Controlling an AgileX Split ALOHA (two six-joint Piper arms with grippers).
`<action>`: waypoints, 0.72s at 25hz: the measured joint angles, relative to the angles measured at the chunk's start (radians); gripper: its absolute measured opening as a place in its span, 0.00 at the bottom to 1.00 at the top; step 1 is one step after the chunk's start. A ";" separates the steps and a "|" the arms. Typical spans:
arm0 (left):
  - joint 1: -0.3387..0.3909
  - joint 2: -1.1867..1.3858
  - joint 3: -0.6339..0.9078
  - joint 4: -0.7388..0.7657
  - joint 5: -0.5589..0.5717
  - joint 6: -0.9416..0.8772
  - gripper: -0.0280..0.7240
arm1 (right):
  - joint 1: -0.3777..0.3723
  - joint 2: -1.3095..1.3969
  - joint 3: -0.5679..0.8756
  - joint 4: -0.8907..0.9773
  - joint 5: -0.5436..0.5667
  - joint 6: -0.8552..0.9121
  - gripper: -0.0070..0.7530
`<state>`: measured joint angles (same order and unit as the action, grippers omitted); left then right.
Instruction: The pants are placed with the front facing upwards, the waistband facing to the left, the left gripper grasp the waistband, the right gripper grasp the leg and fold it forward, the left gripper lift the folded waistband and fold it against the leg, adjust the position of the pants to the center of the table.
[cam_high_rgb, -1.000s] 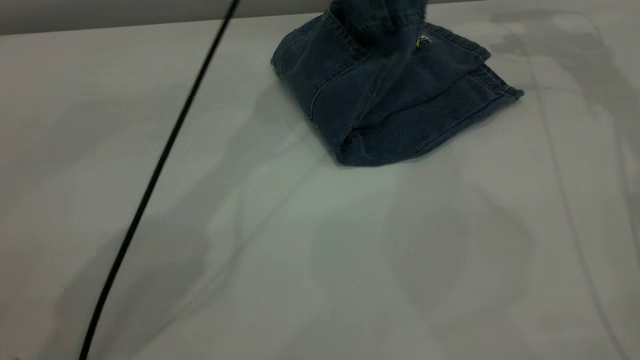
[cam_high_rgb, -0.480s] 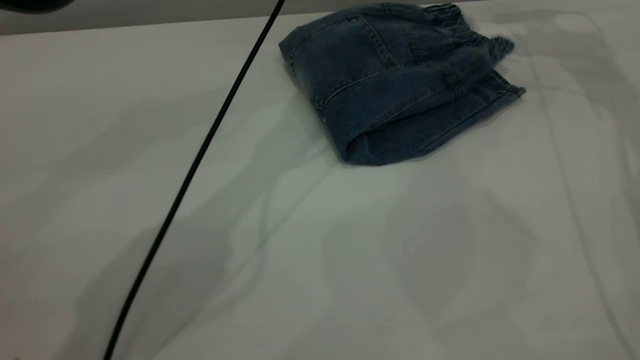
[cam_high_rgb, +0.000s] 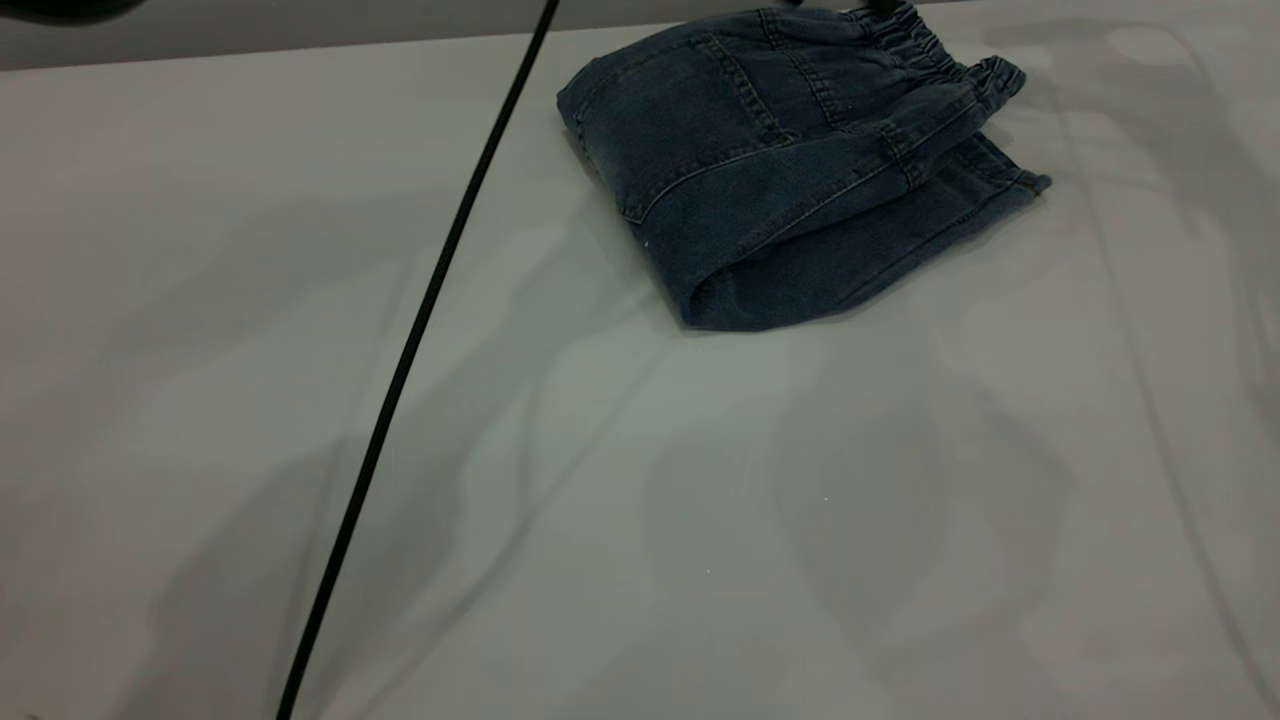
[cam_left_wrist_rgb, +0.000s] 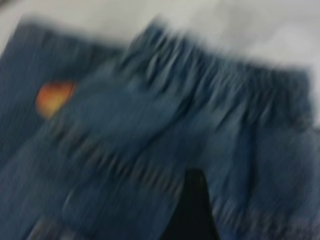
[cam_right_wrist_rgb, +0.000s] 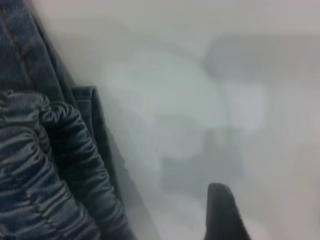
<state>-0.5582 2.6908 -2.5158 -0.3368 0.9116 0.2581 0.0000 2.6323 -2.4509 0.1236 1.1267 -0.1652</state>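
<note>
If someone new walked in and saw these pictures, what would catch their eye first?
The folded pants, a dark denim bundle near the far edge of the pale table, with the ruffled waistband lying on top at the far right. Next, a black cable slanting across the left half of the exterior view.

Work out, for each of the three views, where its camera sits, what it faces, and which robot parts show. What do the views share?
Exterior view: high, facing down the table; folded pants at the far edge, a black cable, dark gripper tips at the top edge, a dark robot part in the top left corner.
Left wrist view: close above the waistband; a dark left hand tip.
Right wrist view: beside the waistband; one right hand fingertip.
All share the waistband.
</note>
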 joint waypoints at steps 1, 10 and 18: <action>0.000 0.004 0.000 0.038 0.025 -0.032 0.78 | 0.000 0.000 0.000 0.000 0.001 0.000 0.46; -0.002 0.057 0.000 0.128 0.095 -0.089 0.78 | 0.000 0.000 0.000 0.003 0.009 -0.001 0.46; -0.002 0.128 0.000 0.130 0.082 -0.066 0.78 | 0.000 0.000 0.000 0.004 0.020 -0.001 0.46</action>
<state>-0.5606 2.8191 -2.5158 -0.2068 0.9937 0.1922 0.0005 2.6323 -2.4509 0.1277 1.1466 -0.1666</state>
